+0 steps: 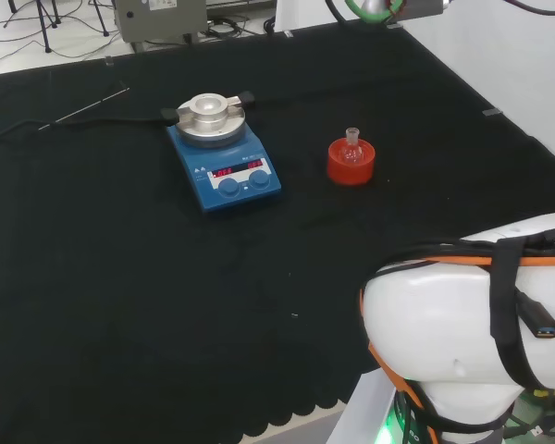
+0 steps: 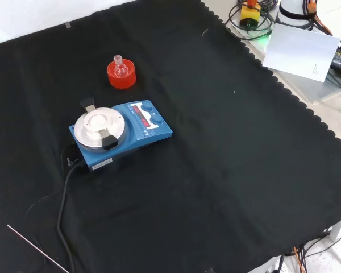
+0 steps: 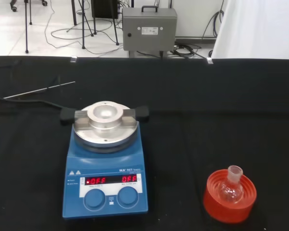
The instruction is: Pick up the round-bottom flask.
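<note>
A small clear round-bottom flask (image 1: 352, 148) sits upright in a red ribbed ring stand (image 1: 351, 165) on the black cloth. In the front view the flask (image 2: 120, 67) and its stand (image 2: 121, 77) are at the upper left. The wrist view has the flask (image 3: 230, 188) in the stand (image 3: 229, 198), neck up, some way off from the camera. The arm's white link (image 1: 462, 324) stands at the head view's lower right, well away from the flask.
A blue hotplate stirrer (image 1: 224, 171) with a round metal block on top stands left of the flask in the head view, with its black cable (image 2: 62, 210) trailing off. A thin metal rod (image 1: 83, 109) lies at the far left. A grey box (image 3: 149, 29) stands beyond the bench.
</note>
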